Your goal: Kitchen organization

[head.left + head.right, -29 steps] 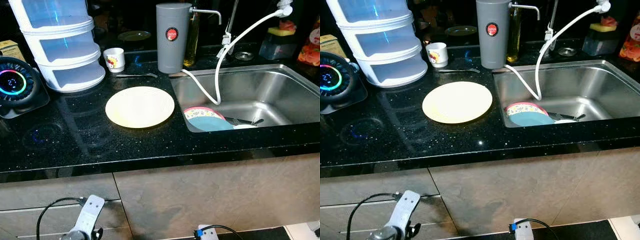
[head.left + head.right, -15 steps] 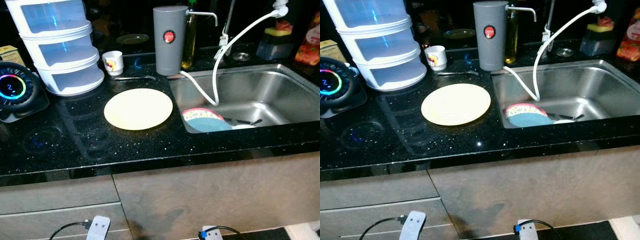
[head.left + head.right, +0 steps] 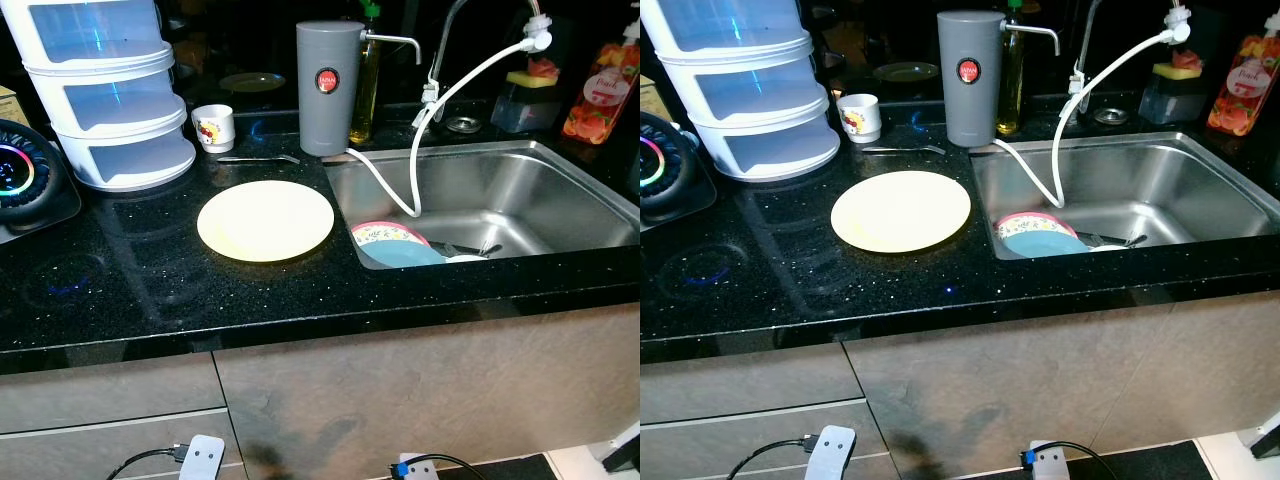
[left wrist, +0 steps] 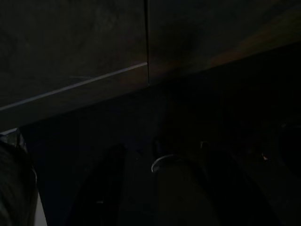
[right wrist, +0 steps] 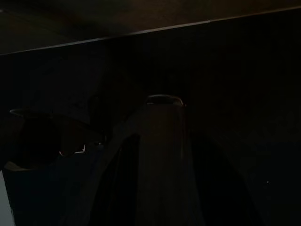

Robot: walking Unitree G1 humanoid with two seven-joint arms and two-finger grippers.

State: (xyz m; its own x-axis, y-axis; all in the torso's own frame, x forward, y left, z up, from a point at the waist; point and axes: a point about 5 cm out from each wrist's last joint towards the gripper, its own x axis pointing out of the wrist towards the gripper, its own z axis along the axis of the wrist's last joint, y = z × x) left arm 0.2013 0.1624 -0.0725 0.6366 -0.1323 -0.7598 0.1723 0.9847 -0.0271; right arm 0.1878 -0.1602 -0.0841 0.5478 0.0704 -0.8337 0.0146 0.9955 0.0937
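Observation:
A pale yellow plate (image 3: 265, 220) lies flat on the black counter (image 3: 150, 290), just left of the steel sink (image 3: 575, 165). In the sink's near left corner a flowered bowl (image 3: 385, 234) and a blue plate (image 3: 405, 255) are stacked, with cutlery (image 3: 470, 249) beside them. A small printed cup (image 3: 213, 127) stands at the back, and a utensil (image 3: 255, 159) lies in front of it. My left arm (image 3: 200, 458) is moving and my right arm (image 3: 414, 467) hangs idle in front of the cabinet. Both wrist views are very dark and give faint cabinet seams.
A white stacked container (image 3: 105, 110) and a speaker with a glowing ring (image 3: 20, 175) stand at the left. A grey water filter (image 3: 322, 88) with a white hose (image 3: 455, 90), an oil bottle (image 3: 366, 85), a sponge box (image 3: 528, 95) and a red pouch (image 3: 598, 95) line the back.
The camera has shifted, so more of the sink's right side and the red pouch show. My left arm has dropped lower in the picture. Nothing on the counter has moved.

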